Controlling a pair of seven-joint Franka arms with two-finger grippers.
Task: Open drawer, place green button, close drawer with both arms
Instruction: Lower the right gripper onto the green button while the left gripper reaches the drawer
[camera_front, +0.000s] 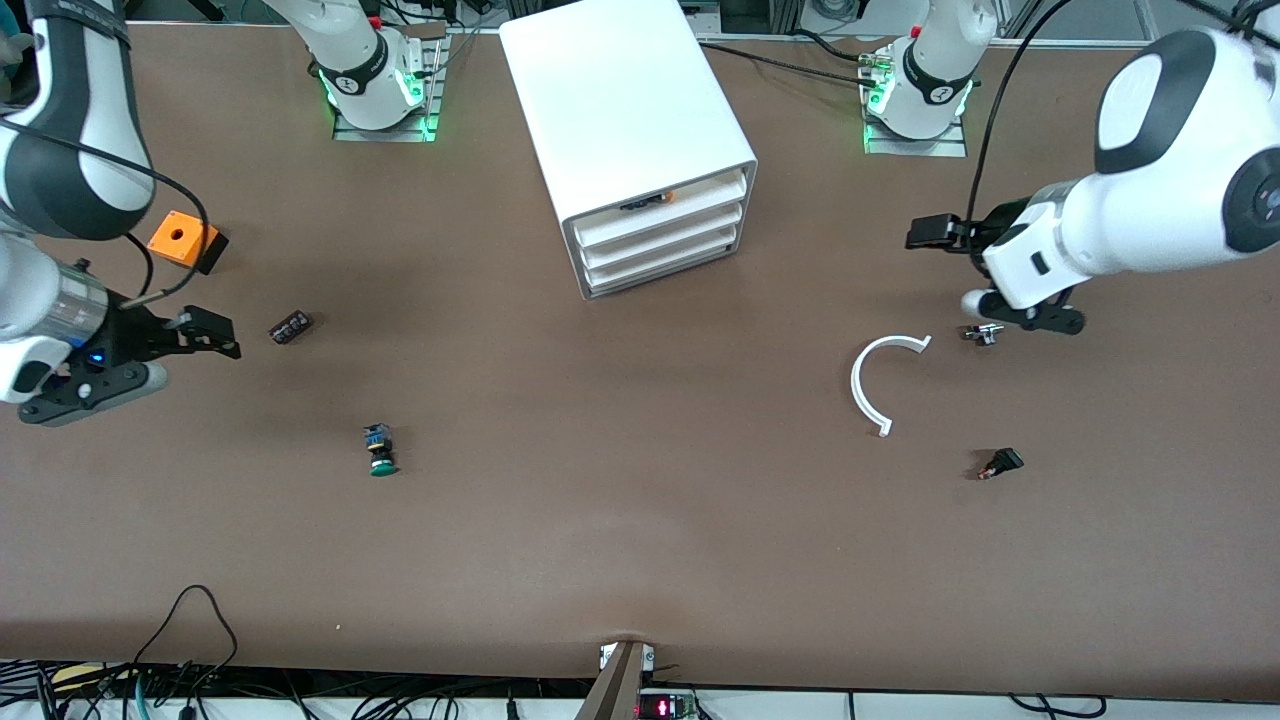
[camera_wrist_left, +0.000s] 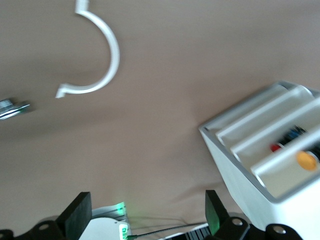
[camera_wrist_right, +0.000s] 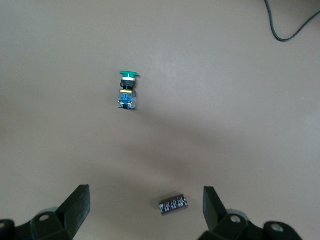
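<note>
The white cabinet (camera_front: 625, 110) stands at the robots' edge of the table. Its stacked white tray drawers (camera_front: 660, 245) are pushed in, under a top level holding a black-and-orange item (camera_front: 650, 203). The cabinet also shows in the left wrist view (camera_wrist_left: 245, 170). The green-capped button (camera_front: 380, 450) lies on its side on the table toward the right arm's end; it also shows in the right wrist view (camera_wrist_right: 127, 92). My right gripper (camera_front: 210, 335) (camera_wrist_right: 146, 205) is open and empty over the table beside a small black cylinder (camera_front: 290, 327) (camera_wrist_right: 173, 205). My left gripper (camera_front: 935, 233) (camera_wrist_left: 146, 210) is open and empty, apart from the cabinet toward the left arm's end.
An orange cube with a hole (camera_front: 182, 238) sits near the right gripper. A white C-shaped piece (camera_front: 880, 385) (camera_wrist_left: 102, 55), a small metal part (camera_front: 983, 334) (camera_wrist_left: 12, 109) and a small black rocker switch (camera_front: 1000, 463) lie toward the left arm's end.
</note>
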